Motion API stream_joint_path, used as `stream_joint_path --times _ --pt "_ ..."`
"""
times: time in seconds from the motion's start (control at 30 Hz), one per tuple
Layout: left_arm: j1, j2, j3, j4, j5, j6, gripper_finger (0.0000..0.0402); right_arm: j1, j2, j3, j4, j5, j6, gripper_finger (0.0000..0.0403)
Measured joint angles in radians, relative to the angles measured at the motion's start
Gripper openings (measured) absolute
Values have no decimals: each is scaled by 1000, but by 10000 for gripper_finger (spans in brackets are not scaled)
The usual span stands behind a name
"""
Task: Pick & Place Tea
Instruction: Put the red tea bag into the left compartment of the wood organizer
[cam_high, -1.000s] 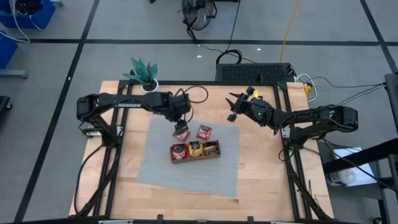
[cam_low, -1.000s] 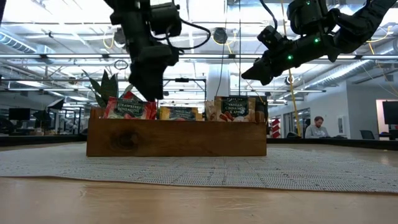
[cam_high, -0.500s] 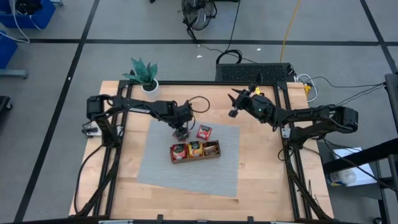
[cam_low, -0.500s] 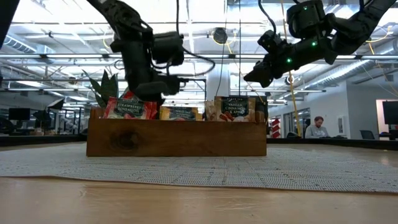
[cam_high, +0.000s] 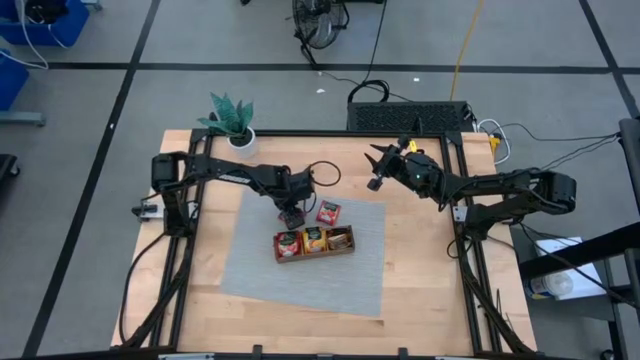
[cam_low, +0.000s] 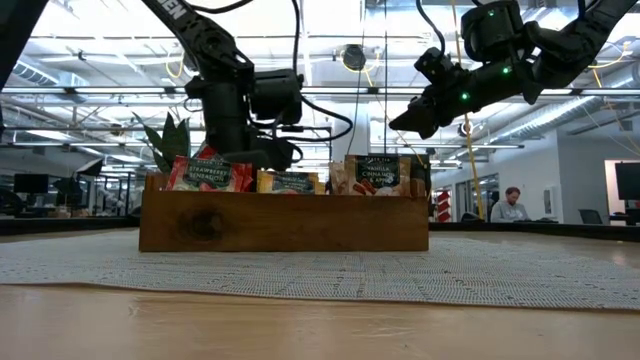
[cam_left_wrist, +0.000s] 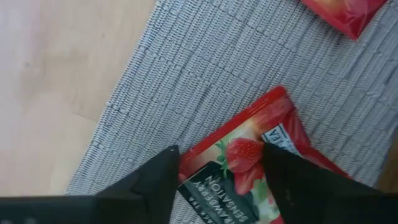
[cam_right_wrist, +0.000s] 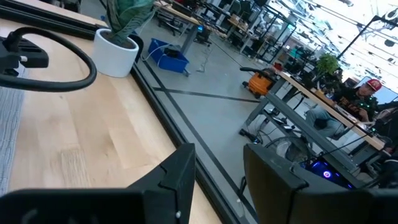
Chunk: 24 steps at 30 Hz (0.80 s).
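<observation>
Tray: brown wooden three-compartment tray (cam_high: 314, 243) on grey woven mat (cam_high: 250, 260); red, orange-yellow, dark sachets inside.
Left tool (cam_left_wrist: 221, 177): fingers parted around red strawberry tea sachet (cam_left_wrist: 249, 162), flat on mat behind tray.
Right tool (cam_high: 374, 167): raised, part-open, empty.

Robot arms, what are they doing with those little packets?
They are sorting tea sachets into a wooden tray. The left gripper is down on the grey mat, its fingers open on either side of a red strawberry sachet lying flat there. Another red sachet lies loose on the mat nearby. The tray already holds several sachets. The right gripper waits up in the air, holding nothing.
</observation>
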Motion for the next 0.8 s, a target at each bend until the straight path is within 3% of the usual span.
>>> stream_joint_path --times 0.1,0.23,0.3,0.63,0.8 --pt "-1 -30 -3 -7 -5 11 175 0 0 0 0 0 1 123" --pt "0 -58 -7 -16 -11 14 55 0 0 0 -2 1 1 123" --pt "-3 -71 -7 -23 -22 18 16 0 0 0 -3 1 1 123" --pt "-37 -226 -1 -45 -262 58 2 0 0 0 -3 2 2 123" --pt "-38 -298 1 -51 -161 -34 3 0 0 -1 -3 2 2 123"
